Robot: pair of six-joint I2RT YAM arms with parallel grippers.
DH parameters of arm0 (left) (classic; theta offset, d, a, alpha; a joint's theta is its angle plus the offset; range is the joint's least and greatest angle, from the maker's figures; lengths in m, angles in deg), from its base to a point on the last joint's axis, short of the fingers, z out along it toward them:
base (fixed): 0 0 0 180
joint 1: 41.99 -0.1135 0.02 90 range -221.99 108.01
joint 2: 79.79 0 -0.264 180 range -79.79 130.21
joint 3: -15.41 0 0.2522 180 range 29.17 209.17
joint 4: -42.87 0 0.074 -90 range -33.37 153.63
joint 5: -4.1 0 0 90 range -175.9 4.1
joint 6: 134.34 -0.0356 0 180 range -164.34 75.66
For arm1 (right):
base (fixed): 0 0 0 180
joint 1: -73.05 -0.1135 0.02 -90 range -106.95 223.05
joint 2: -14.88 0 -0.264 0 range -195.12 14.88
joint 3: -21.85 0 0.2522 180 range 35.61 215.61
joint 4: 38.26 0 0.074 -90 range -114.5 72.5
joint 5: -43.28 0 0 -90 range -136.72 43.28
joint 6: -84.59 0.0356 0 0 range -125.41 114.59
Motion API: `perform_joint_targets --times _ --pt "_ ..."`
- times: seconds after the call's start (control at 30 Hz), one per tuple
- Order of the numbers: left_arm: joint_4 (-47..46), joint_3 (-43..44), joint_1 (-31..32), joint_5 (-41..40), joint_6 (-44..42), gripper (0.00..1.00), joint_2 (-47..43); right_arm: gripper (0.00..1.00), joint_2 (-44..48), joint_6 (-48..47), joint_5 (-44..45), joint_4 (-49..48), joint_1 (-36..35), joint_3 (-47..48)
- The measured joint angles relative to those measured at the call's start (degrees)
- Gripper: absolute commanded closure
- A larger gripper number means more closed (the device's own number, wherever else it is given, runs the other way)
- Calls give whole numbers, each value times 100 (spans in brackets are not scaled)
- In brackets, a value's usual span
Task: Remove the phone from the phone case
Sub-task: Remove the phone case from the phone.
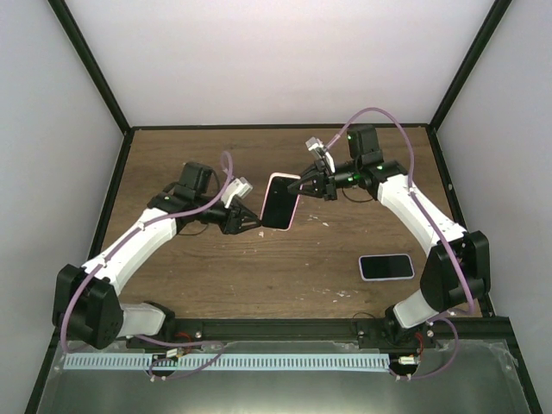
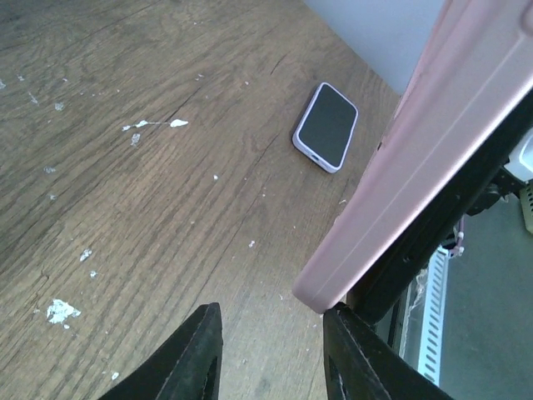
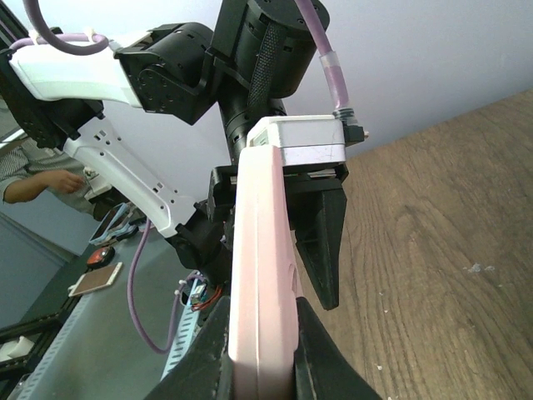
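Observation:
A phone [image 1: 279, 205] with a dark screen sits in a pink phone case [image 1: 294, 210] and is held up on edge over the middle of the table. My right gripper [image 1: 309, 184] is shut on the case's upper right end; both fingers press the case's [image 3: 262, 250] flat sides around my right gripper [image 3: 260, 333]. At the case's lower left corner, my left gripper [image 1: 250, 222] is open. In the left wrist view only the table shows in the gap of my left gripper [image 2: 271, 325], and its right finger [image 2: 350, 350] touches the case's [image 2: 416, 150] corner.
A second phone in a lavender case [image 1: 385, 267] lies flat, screen up, on the table's right front, also seen in the left wrist view as the lavender-cased phone [image 2: 326, 127]. White flecks [image 2: 62, 310] dot the wooden tabletop [image 1: 216, 267]. Black frame posts stand at the table's corners.

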Motion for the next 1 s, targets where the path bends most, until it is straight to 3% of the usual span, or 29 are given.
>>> perform_joint_targets --times 0.37,0.67,0.83,1.0 --pt "-227 446 146 85 227 55 236 99 -24 -144 -151 7 15 4" --pt "-929 629 262 417 887 61 444 99 -356 195 -560 -46 109 166" --pt "-1331 629 251 728 1368 75 496 99 -437 387 -697 -111 142 234" --pt "-1681 625 184 1106 1766 93 485 85 -568 542 -752 -79 146 437"
